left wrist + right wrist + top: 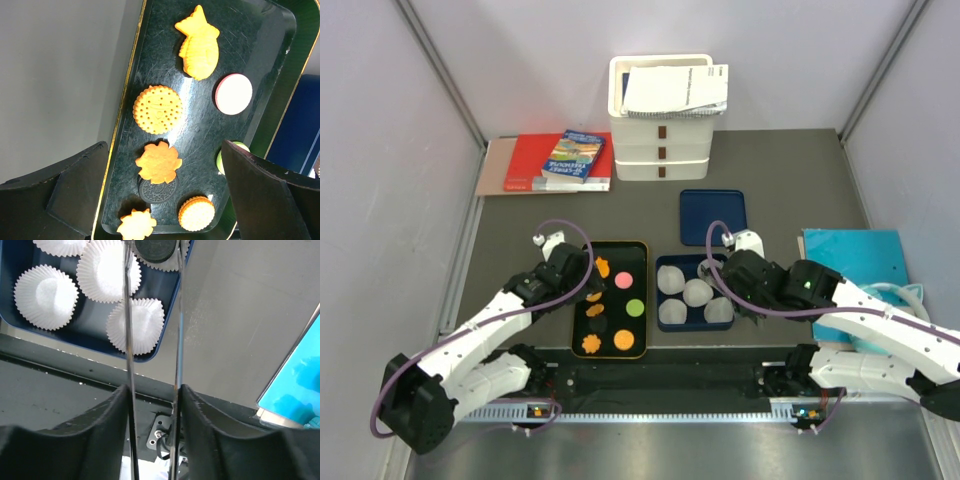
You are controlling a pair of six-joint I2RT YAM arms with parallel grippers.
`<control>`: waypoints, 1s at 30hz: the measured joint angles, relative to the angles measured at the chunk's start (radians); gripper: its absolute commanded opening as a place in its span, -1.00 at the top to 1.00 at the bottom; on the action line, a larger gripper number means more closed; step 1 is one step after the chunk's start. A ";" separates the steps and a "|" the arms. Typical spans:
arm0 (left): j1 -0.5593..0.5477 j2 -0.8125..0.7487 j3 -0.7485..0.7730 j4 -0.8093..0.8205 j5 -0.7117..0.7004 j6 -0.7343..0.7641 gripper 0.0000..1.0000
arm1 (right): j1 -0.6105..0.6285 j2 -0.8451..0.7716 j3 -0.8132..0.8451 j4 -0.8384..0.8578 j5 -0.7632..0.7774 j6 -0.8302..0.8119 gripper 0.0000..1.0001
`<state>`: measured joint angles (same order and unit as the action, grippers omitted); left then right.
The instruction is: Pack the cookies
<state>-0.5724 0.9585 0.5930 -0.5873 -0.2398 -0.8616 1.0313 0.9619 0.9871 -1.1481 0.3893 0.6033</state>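
Several cookies lie on a black tray (646,300). In the left wrist view they are an orange fish shape (198,42), a pink round (233,93), an orange round (157,109), an orange flower (158,162) overlapping a black one (159,189), and more orange ones. A green one is half hidden by a finger. My left gripper (164,150) is open above the tray's left side (582,275). My right gripper (152,390) holds metal tongs (129,315). The tong tips are open around a black cookie (155,249) in a paper cup in the blue box (665,262).
The blue box holds several white paper cups (46,296). Its blue lid (712,212) lies behind it. Stacked white containers with papers (663,120) stand at the back, books (560,165) at back left, and a teal folder (855,255) at right.
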 measured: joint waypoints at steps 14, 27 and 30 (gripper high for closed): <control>0.000 0.000 0.000 0.001 -0.001 0.001 -0.97 | 0.045 0.002 0.050 0.041 0.001 -0.035 0.07; 0.000 -0.014 0.000 -0.011 -0.015 0.003 -0.98 | 0.236 0.377 0.220 0.272 -0.074 -0.188 0.06; 0.000 -0.043 0.000 -0.017 -0.020 0.003 -0.98 | 0.236 0.427 0.230 0.290 -0.103 -0.211 0.04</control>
<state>-0.5724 0.9154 0.5930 -0.6041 -0.2600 -0.8581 1.2675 1.3888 1.2171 -0.8585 0.2863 0.3920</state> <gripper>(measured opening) 0.987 0.474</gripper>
